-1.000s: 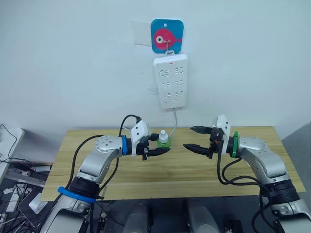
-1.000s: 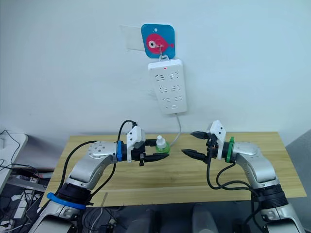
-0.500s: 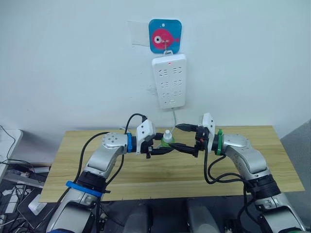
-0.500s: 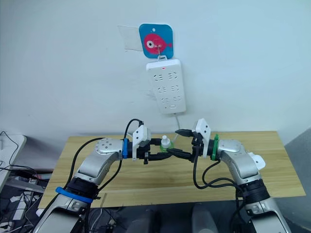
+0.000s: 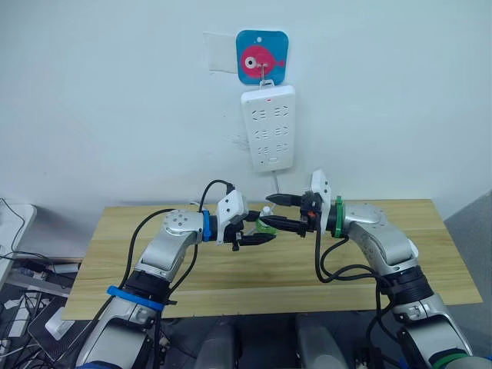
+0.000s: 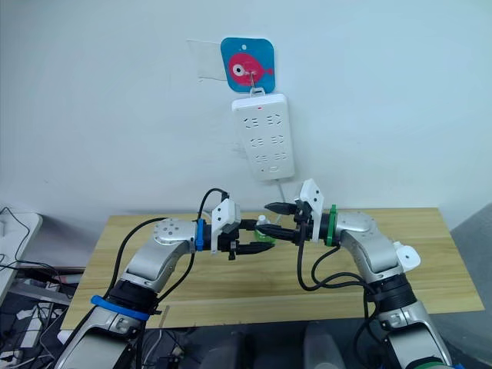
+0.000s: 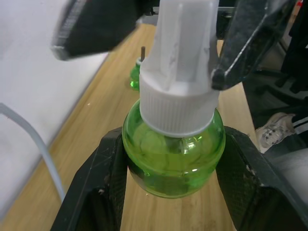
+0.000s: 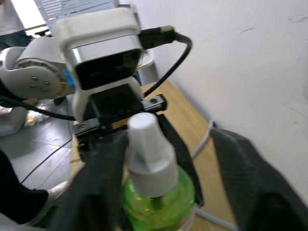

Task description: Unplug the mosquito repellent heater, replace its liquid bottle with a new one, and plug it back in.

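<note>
My left gripper (image 5: 259, 231) is shut on the round belly of a green liquid bottle (image 7: 173, 154) with a white cap (image 7: 179, 72), held upright above the table. My right gripper (image 5: 278, 212) stands open, one finger on each side of that cap (image 8: 144, 144), apart from it. In the left wrist view, a second green bottle (image 7: 136, 77) with a dark wick stands on the wood beyond. A small white rounded piece (image 6: 407, 257), apparently the mosquito repellent heater, lies on the table by my right elbow.
A white power strip (image 5: 267, 128) hangs on the wall from a blue fish hook (image 5: 261, 57), its sockets free and its cable (image 5: 277, 184) dropping onto the wooden table (image 5: 231, 277). Both arms meet over the table's back middle.
My right gripper has swung left from open air to straddle the bottle's cap. The left gripper, holding the bottle, has shifted slightly right.
</note>
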Robot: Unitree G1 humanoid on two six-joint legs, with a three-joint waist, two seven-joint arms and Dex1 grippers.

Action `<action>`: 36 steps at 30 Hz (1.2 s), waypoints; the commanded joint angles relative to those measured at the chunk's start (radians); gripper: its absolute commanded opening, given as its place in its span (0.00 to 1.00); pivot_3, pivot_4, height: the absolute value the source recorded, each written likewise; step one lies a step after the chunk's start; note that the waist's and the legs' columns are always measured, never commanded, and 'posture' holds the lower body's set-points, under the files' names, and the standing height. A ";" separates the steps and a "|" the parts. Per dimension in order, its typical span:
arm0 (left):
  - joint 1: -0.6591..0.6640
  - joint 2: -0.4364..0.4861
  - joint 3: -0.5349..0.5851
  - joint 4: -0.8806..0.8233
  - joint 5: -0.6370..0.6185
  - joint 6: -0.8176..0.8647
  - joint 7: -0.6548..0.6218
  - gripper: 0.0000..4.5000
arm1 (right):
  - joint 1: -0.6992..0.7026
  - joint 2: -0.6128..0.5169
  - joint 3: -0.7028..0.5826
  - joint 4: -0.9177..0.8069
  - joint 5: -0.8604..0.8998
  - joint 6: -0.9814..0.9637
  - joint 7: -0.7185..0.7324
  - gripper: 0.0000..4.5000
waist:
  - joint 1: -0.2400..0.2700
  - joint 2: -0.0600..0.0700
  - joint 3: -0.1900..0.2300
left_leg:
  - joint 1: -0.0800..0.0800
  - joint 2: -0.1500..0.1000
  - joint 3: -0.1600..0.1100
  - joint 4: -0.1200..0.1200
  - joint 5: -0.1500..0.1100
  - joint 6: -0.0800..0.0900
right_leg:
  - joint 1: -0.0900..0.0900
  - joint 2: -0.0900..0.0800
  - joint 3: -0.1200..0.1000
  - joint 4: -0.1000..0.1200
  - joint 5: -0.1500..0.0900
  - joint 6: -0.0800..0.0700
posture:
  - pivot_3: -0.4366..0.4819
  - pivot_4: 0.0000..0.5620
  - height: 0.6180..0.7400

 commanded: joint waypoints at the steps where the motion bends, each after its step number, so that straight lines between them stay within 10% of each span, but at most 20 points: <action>1: -0.016 -0.004 0.008 -0.017 -0.002 -0.021 -0.006 0.50 | 0.002 -0.013 0.001 -0.010 0.003 -0.011 0.025 0.30 | 0.000 0.000 0.000 | 0.000 0.000 0.000 0.000 0.000 0.000 | 0.000 0.000 0.000 0.000 0.000 0.000 | 0.32 0.37 1.00; 4: -0.020 -0.007 0.010 -0.014 0.001 -0.023 -0.004 0.50 | 0.004 -0.015 0.003 -0.004 0.003 -0.014 0.036 0.09 | 0.000 0.000 0.000 | 0.000 0.000 0.000 0.000 0.000 0.000 | 0.000 0.000 0.000 0.000 0.000 0.000 | 0.33 0.38 1.00; 11: -0.018 -0.005 0.016 -0.024 0.000 -0.019 0.001 0.50 | -0.008 -0.018 0.006 0.006 0.017 -0.003 0.066 0.08 | 0.001 0.000 0.000 | 0.000 0.000 0.000 0.000 0.000 0.000 | 0.000 0.000 0.000 0.000 0.000 0.000 | 0.34 0.38 1.00; 17: -0.018 -0.004 0.023 -0.032 -0.002 -0.015 0.009 0.50 | -0.018 -0.006 0.021 0.035 -0.009 -0.029 0.066 0.53 | 0.002 0.000 0.000 | 0.000 0.000 0.000 0.000 0.000 0.000 | 0.000 0.000 0.000 0.000 0.000 0.000 | 0.36 0.38 1.00; 29: -0.021 -0.009 0.024 -0.036 -0.003 -0.011 0.012 0.50 | -0.040 0.022 0.011 0.089 -0.030 -0.061 0.052 0.53 | 0.003 0.000 0.001 | 0.000 0.000 0.000 0.000 0.000 0.000 | 0.000 0.000 0.000 0.000 0.000 0.000 | 0.35 0.38 1.00; 36: -0.014 -0.012 0.019 -0.034 0.000 -0.015 0.012 0.50 | -0.029 0.013 -0.003 0.070 -0.010 -0.054 0.069 0.24 | 0.003 0.000 0.001 | 0.000 0.000 0.000 0.000 0.000 0.000 | 0.000 0.000 0.000 0.000 0.000 0.000 | 0.35 0.38 1.00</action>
